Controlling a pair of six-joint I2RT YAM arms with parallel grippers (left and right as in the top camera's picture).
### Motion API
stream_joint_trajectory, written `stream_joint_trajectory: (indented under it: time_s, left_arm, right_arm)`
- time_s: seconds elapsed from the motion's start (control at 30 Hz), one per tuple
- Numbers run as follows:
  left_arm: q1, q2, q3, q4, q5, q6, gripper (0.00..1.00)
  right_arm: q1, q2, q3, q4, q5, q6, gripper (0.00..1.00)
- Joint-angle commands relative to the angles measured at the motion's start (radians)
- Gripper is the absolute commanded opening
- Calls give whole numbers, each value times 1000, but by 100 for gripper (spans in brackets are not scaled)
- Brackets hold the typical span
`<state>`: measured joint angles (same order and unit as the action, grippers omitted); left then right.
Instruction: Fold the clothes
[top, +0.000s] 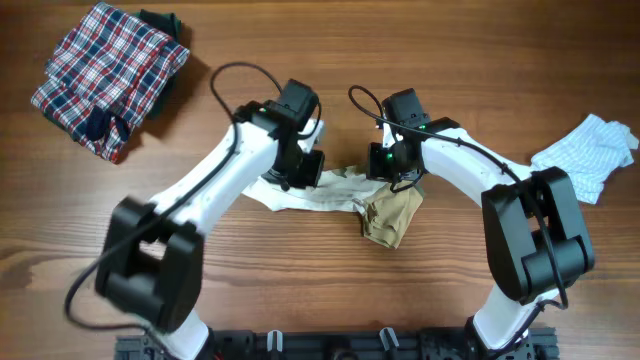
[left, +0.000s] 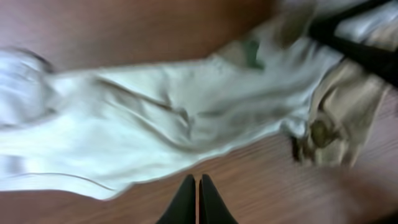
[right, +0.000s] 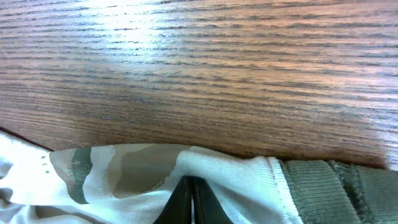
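Cream top (top: 325, 190) lies on the wooden table (top: 300, 290) between my arms. My left gripper (left: 198, 190) is closed over bare wood just beside it. My right gripper (right: 190, 190) is closed at the cloth, near the olive edge (right: 323, 186). Only the overhead view shows the striped garment (top: 590, 150) well apart.

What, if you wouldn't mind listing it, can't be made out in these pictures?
- Overhead: the arms cover much of the cream-white top.
- Left wrist: blur smears the top's details.
- Right wrist: the frame's bottom edge cuts off the top; whether the shut right gripper pinches cloth is unclear.
- Overhead: a dark garment lies mostly under the plaid garment.
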<state>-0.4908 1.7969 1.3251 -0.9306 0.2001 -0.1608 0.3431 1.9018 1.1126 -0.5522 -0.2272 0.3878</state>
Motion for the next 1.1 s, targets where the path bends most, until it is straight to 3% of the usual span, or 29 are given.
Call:
stream_joint_trajectory:
  time_s: [0.0,0.27,1.07]
  left_arm:
    - [10,-14,-3,80,-166,-39,4]
    - [30,128,-3,146,-121,-27,4]
    - [30,190,-3,57,-78,-26,4]
  right_arm:
    - [-11,42,-11,-1,55,-18,4]
    - [-11,42,-11,-8,55,-19,4]
    - [-11,42,-11,-11,55,-21,4]
